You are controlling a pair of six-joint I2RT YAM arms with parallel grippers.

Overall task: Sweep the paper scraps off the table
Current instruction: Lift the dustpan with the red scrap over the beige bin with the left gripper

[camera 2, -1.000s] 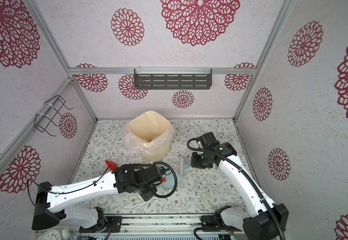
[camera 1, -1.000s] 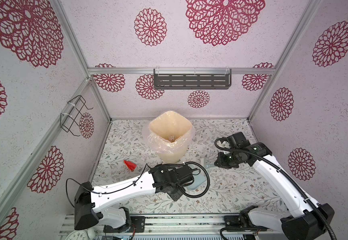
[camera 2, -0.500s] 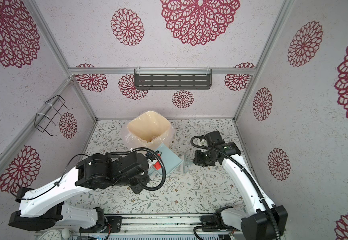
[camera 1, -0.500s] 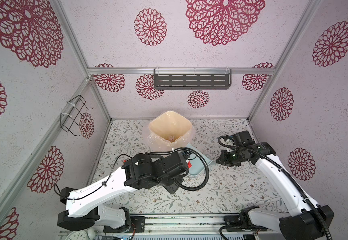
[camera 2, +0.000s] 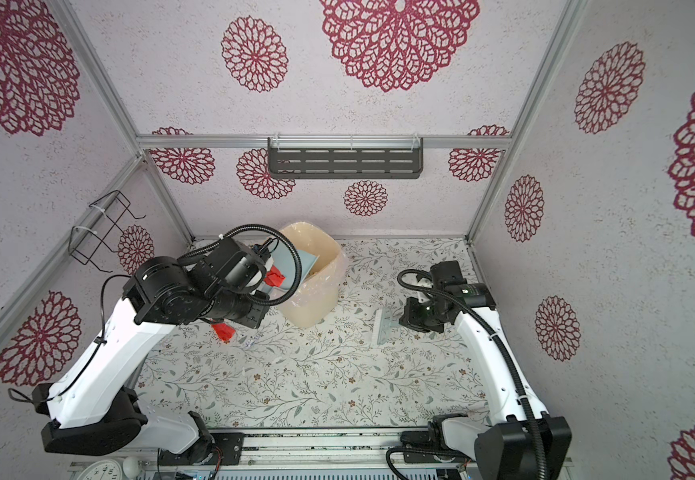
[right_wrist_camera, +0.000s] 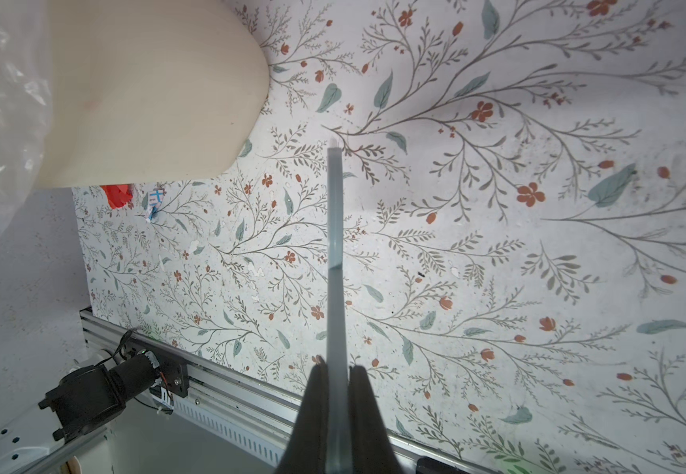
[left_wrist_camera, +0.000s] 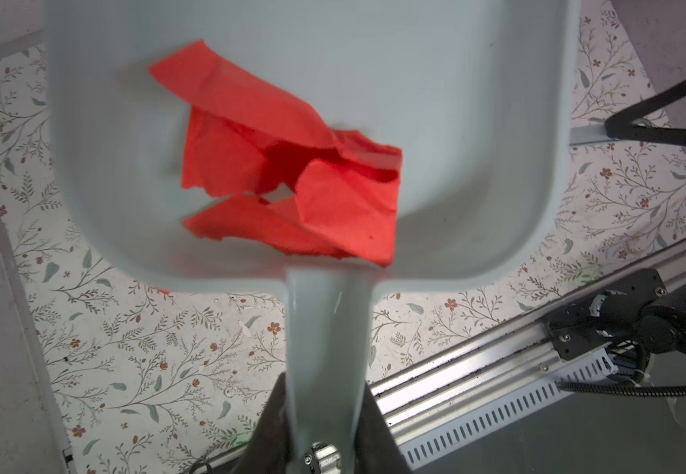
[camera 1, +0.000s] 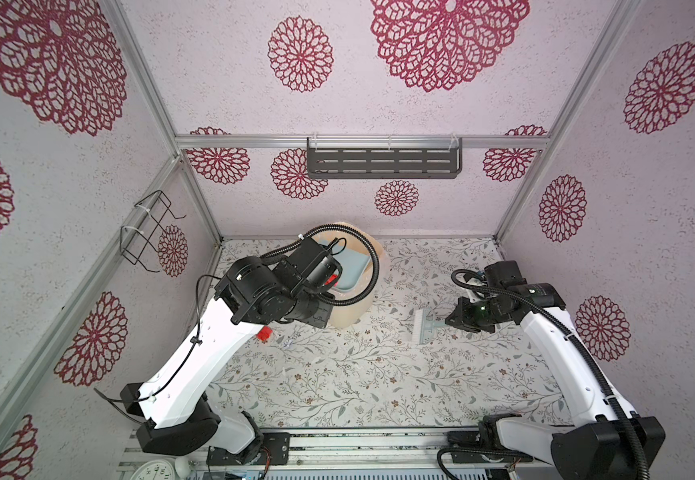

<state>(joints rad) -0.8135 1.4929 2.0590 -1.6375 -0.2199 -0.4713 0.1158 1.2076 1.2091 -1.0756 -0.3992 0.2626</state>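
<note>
Left wrist: left gripper (left_wrist_camera: 324,410) clamps dustpan (left_wrist_camera: 456,123) holding red paper scraps (left_wrist_camera: 292,172); right gripper (right_wrist_camera: 337,369) pinches brush (camera 1: 421,328), bin (camera 1: 352,313) at its nine o'clock.

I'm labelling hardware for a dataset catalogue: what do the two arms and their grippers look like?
The left arm and right arm have white link shells, black joints and bases, and black ribbed cable conduit looping outside. The left gripper and right gripper have dark tapered fingers.
</note>
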